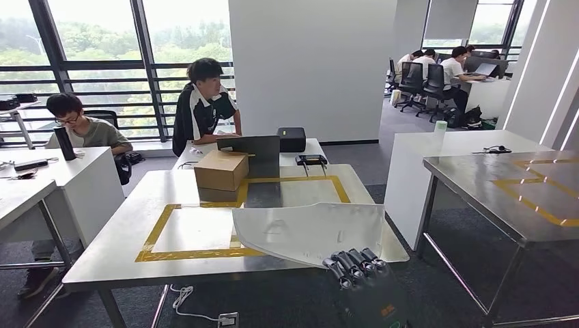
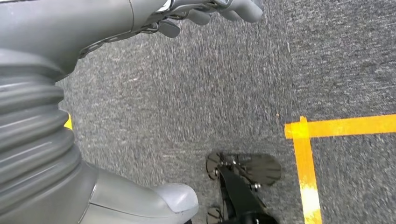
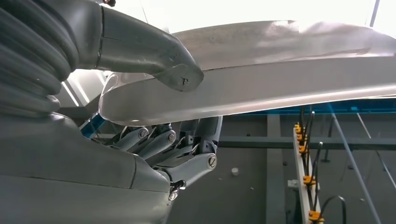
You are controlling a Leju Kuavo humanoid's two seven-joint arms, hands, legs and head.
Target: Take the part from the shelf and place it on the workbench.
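Right robot hand [image 1: 355, 265] grips part [image 1: 311, 231] over workbench [image 1: 116, 256].

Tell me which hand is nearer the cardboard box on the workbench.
Right. The right hand grips the part at the workbench's near edge, short of the cardboard box. The left hand hangs over carpet.

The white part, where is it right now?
In the head view the white part lies over the workbench's near right corner, gripped by the right hand, in front of the cardboard box.

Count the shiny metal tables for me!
2. One long steel table with yellow tape straight ahead, holding a brown cardboard box; another steel table on the right. More may be hidden.
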